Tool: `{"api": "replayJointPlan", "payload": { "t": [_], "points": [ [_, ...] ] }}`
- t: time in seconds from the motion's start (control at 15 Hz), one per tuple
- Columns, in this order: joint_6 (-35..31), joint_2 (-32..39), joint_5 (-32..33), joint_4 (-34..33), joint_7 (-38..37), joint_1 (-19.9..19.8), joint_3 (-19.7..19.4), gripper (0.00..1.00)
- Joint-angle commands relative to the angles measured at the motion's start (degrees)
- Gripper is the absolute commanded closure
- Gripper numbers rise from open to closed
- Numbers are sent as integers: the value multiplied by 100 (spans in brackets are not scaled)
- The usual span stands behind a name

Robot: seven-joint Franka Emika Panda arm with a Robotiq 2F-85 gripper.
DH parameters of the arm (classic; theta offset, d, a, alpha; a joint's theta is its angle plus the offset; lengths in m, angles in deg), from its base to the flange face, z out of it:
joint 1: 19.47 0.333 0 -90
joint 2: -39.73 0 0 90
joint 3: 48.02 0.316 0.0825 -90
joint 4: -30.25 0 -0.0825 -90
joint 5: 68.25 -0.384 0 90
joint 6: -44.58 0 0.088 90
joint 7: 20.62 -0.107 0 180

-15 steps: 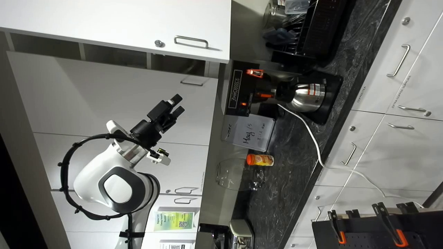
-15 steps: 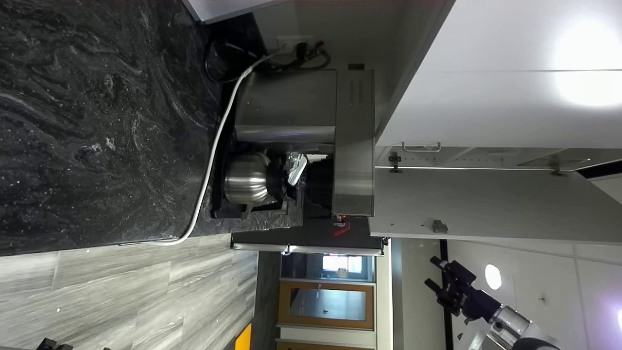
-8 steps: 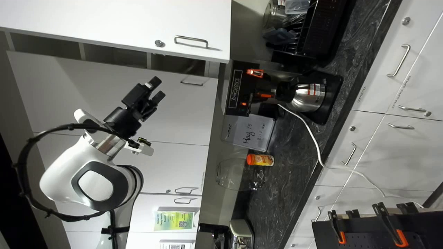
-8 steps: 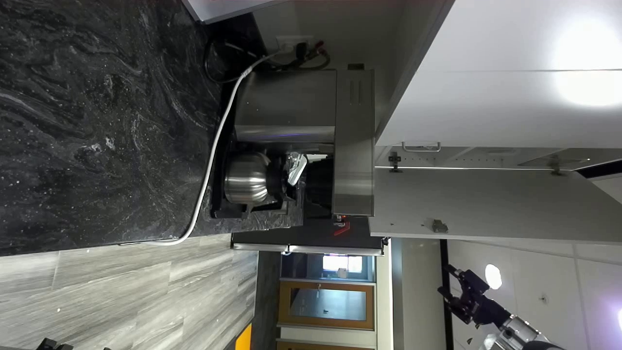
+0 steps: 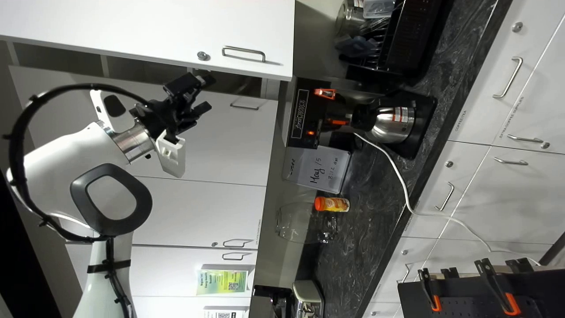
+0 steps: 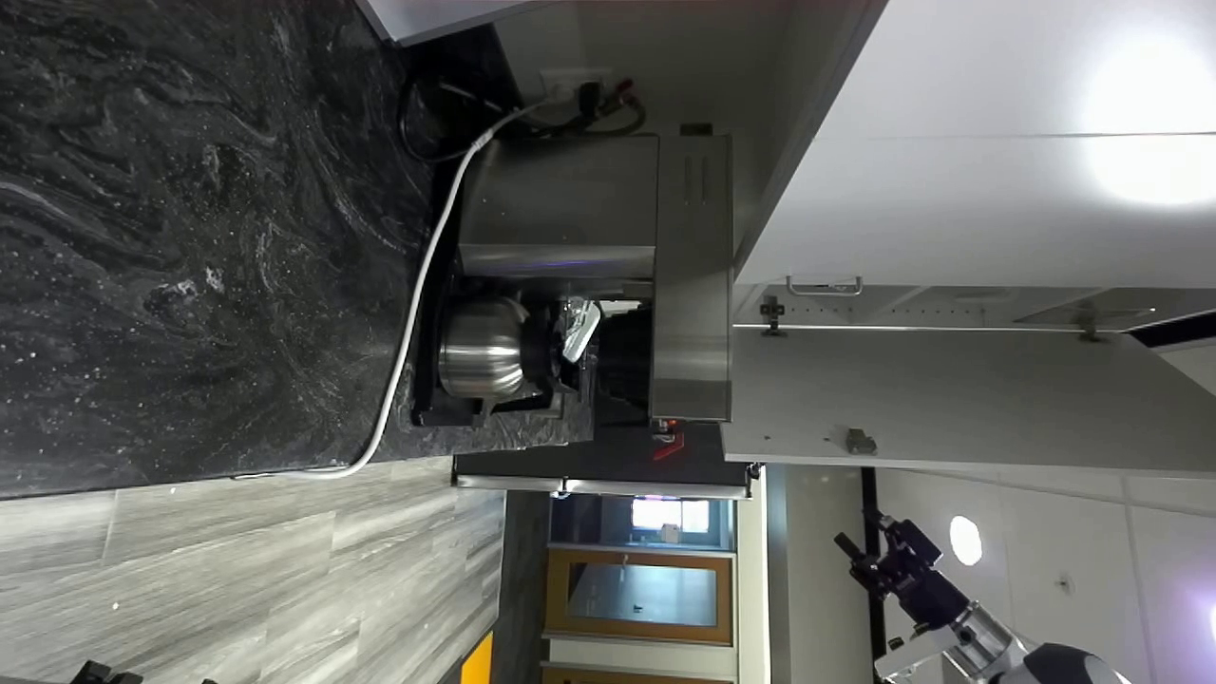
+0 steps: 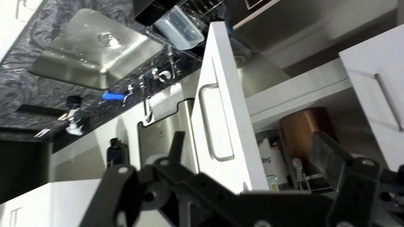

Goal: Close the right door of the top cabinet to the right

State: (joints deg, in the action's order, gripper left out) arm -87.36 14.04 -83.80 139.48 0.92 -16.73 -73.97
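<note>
Arm [image 5: 57, 172] white, rounded shells; dark-grey rounded ring [image 5: 143, 198] framing white panel [image 5: 111, 198]. Black looped cable [image 5: 16, 154], black strap [image 5: 109, 266]. Silver cylindrical collar [image 5: 134, 142]. White angular bracket [image 5: 173, 155]. Tool [image 5: 206, 94] black, jointed; pale round screw heads [image 7: 123, 170] in wrist view.

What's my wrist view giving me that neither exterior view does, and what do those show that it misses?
Only the wrist view: the sink and a copper-coloured container inside the top cabinet.
Only the exterior views (both): the steel carafe and white cord.
Shared by all: the right door, standing open, and the gripper with its jaws apart.
</note>
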Motion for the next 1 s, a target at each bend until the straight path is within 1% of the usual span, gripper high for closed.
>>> {"api": "replayJointPlan", "payload": {
  "t": [0.0,0.27,0.33,0.53,0.67,0.93],
  "points": [
    [251,148,-321,-164,271,-112,39,0],
    [365,254,-408,-306,329,-54,6,0],
    [183,314,-393,-312,204,-125,36,0],
    [166,487,-549,-462,92,-228,-40,0],
    [218,592,-769,-563,139,-262,-110,0],
    [372,826,-1428,-807,302,-261,-285,0]
  ]
}}
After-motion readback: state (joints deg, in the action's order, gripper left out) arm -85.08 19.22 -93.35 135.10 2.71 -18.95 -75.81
